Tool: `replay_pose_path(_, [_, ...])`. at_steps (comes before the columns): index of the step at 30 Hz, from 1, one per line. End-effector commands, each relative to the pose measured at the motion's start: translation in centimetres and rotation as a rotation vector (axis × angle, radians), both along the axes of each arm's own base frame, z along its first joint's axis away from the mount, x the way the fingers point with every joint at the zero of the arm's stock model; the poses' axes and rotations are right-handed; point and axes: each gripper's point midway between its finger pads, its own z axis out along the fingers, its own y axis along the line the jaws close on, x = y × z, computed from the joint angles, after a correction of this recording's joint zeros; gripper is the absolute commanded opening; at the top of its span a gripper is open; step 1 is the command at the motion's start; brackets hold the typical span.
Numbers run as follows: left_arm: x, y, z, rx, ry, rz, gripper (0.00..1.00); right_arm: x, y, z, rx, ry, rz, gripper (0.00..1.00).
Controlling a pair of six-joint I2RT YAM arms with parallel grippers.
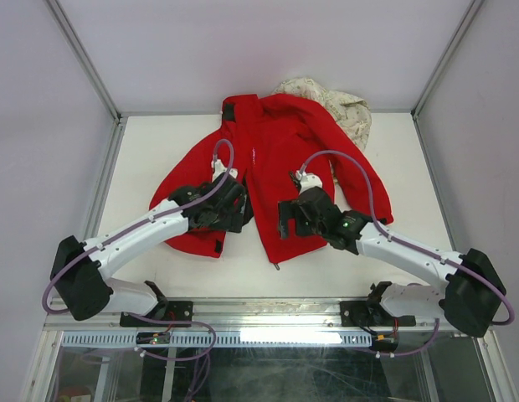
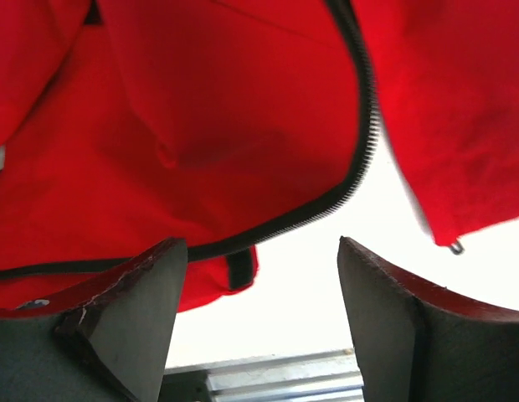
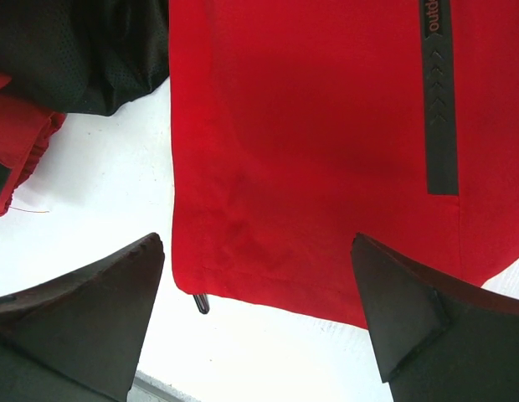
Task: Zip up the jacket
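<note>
Where the white tabletop (image 1: pixel 151 151) runs from its far edge toward its near edge, the red jacket (image 1: pixel 276 159) lies flat across the middle. Its dark-lined collar points to the far edge and its hem to the near edge. Its sleeves spread toward the left and right edges. A cream floral garment (image 1: pixel 343 105) sits bunched near the far right corner, touching the jacket's shoulder and partly hidden behind it.

The left gripper (image 1: pixel 234 205) hangs over the jacket's front panel on the left side, near the hem. In the left wrist view its fingers (image 2: pixel 134 310) stand wide apart with nothing between them, so it is released. Beyond them a dark row of zipper teeth (image 2: pixel 360 151) curves along the edge of one panel, apart from the other panel, with bare tabletop showing between. The lower front is unzipped.

The right gripper (image 1: pixel 289 219) hovers above the right panel's hem. Its fingers (image 3: pixel 92 301) are also spread, grasping nothing. Its wrist view shows a small metal zipper end (image 3: pixel 201 303) at the hem's corner, a dark pocket zipper strip (image 3: pixel 441 109) with lettering, and black mesh lining (image 3: pixel 84 50) at the upper left.
</note>
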Motion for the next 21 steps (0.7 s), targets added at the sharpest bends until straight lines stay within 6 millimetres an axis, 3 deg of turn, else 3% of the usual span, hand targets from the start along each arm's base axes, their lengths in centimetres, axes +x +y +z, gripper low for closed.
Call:
replay_pose_path(1, [1.4,1.5,-0.5,0.098,-0.082,0.021,0.74,0.9,1.3,1.5,0.098,-0.054,-0.023,0.97])
replay_pose_path(6, [2.4,1.8,-2.5,0.184,-0.099,0.02,0.68,0.9,1.3,1.2,0.1,-0.052,-0.032,0.97])
replay_pose_path(8, [2.9,1.6,-3.2,0.206,-0.098,0.018,0.53,0.9,1.3,1.1,0.102,-0.051,-0.034,0.97])
replay_pose_path(10, [3.4,0.9,-2.4,0.184,-0.108,0.012,0.28,1.0,1.3,1.3,0.1,-0.055,-0.036,0.97])
replay_pose_path(12, [3.8,-0.2,-0.4,0.124,-0.128,0.02,0.02,1.1,1.1,1.6,0.093,-0.063,-0.044,0.97])
replay_pose_path(18, [4.7,-5.0,9.6,-0.159,-0.155,0.049,0.0,1.7,0.1,3.3,0.072,-0.114,-0.079,0.97])
replay_pose_path(21, [4.4,-7.7,13.5,-0.307,-0.139,0.022,0.0,2.0,-0.2,4.2,0.068,-0.139,-0.084,0.97])
